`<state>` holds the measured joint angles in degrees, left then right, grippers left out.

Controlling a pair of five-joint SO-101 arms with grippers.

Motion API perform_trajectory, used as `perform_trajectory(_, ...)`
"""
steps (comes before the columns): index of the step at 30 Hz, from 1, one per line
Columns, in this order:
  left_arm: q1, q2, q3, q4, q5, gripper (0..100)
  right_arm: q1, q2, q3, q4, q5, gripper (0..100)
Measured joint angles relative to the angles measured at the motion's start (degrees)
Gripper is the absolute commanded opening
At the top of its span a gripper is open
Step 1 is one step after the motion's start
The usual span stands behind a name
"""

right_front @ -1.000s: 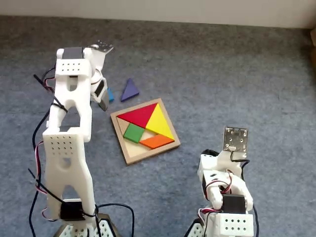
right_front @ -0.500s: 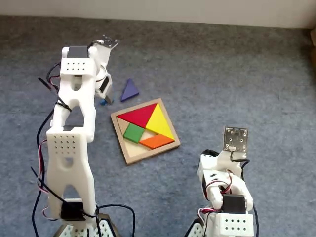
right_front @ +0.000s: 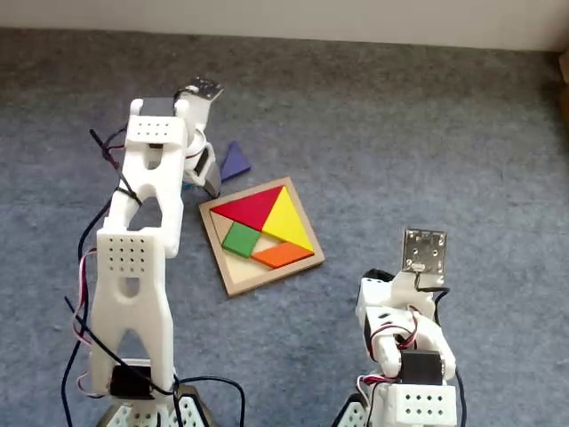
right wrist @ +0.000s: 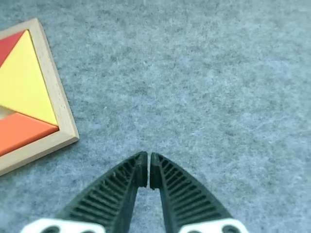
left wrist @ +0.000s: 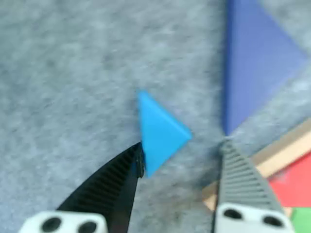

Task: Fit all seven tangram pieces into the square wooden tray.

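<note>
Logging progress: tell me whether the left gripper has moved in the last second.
Yes. In the high view the left gripper has shifted toward the square wooden tray and the dark purple triangle piece, both of which stayed put.

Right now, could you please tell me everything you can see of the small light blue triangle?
The small light blue triangle is a flat, smooth, solid-coloured piece lying on the grey carpet, outside the wooden tray. It sits between the open fingers of the left gripper, and the black finger appears to touch one edge. The purple triangle lies beside it, apart.
</note>
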<state>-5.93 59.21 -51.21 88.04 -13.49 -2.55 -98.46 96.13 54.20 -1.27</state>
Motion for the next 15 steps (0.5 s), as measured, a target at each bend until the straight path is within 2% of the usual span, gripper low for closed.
perform_trajectory(8, 0.2, -0.2, -0.1, -0.4, 0.0, 19, 0.0, 0.0, 0.0, 0.0, 0.0, 3.1)
perform_trajectory(15, 0.2, -0.4, -0.1, -6.7, 0.2, 19, 0.0, 0.0, 0.0, 0.0, 0.0, 3.1)
